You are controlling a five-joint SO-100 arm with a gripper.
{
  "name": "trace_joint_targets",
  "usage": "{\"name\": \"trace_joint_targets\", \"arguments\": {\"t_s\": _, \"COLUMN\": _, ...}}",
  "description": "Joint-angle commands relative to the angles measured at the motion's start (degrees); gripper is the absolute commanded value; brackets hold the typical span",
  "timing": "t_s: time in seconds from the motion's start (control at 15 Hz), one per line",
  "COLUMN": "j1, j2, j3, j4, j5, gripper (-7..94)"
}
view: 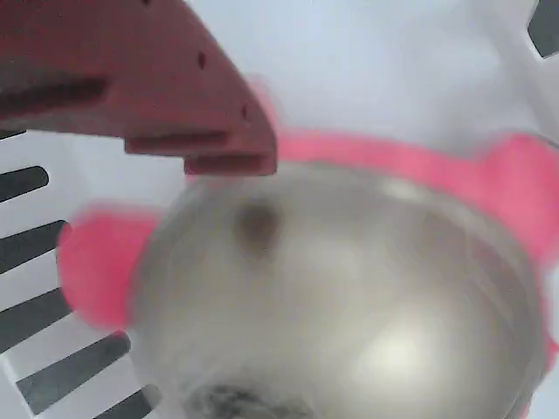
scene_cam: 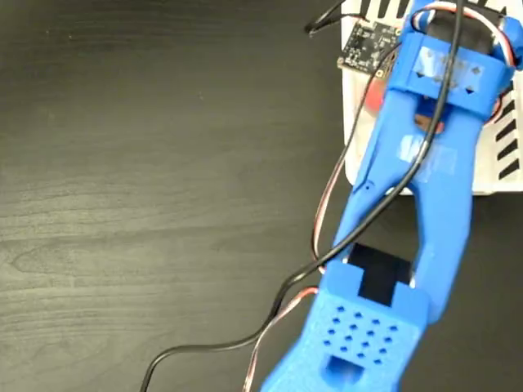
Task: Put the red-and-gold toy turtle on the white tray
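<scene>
The red-and-gold toy turtle [view: 349,297] fills the wrist view, blurred, its gold shell showing a small dark mark and its coral-red body spreading out to both sides. Under it is the white tray [view: 367,70], with black stripes at the left. One red-tinted finger [view: 131,78] reaches over the shell's upper left; the other finger is out of frame. In the fixed view the blue arm reaches to the upper right, where my gripper [scene_cam: 441,77] hovers over the tray [scene_cam: 490,175]. There the arm hides the turtle [scene_cam: 373,95] except for slivers of red.
Dark wood-grain table [scene_cam: 147,180] spreads to the left of the arm. A small circuit board [scene_cam: 368,42] sits by the tray's upper left corner, and black and red cables [scene_cam: 327,204] trail along the arm toward the bottom edge.
</scene>
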Motion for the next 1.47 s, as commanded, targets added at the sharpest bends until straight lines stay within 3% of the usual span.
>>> {"name": "trace_joint_targets", "arguments": {"t_s": 0.0, "j1": 0.9, "j2": 4.2, "j3": -2.4, "j4": 0.3, "j5": -0.1, "gripper": 62}}
{"name": "trace_joint_targets", "arguments": {"t_s": 0.2, "j1": 1.2, "j2": 7.5, "j3": -2.3, "j4": -1.1, "j5": 0.4, "gripper": 58}}
{"name": "trace_joint_targets", "arguments": {"t_s": 0.27, "j1": 1.2, "j2": 9.6, "j3": -2.1, "j4": -2.4, "j5": 1.0, "gripper": 43}}
{"name": "trace_joint_targets", "arguments": {"t_s": 0.4, "j1": 0.9, "j2": 15.6, "j3": -0.6, "j4": -6.8, "j5": 3.2, "gripper": 3}}
{"name": "trace_joint_targets", "arguments": {"t_s": 0.47, "j1": 0.3, "j2": 19.9, "j3": 3.0, "j4": -10.8, "j5": 4.0, "gripper": 0}}
{"name": "trace_joint_targets", "arguments": {"t_s": 0.67, "j1": -5.0, "j2": 35.2, "j3": 22.3, "j4": -26.8, "j5": 5.0, "gripper": 0}}
{"name": "trace_joint_targets", "arguments": {"t_s": 1.07, "j1": -24.1, "j2": 71.0, "j3": 70.6, "j4": -51.7, "j5": 5.1, "gripper": 0}}
{"name": "trace_joint_targets", "arguments": {"t_s": 1.4, "j1": -30.2, "j2": 99.0, "j3": 104.4, "j4": -50.1, "j5": 1.9, "gripper": 0}}
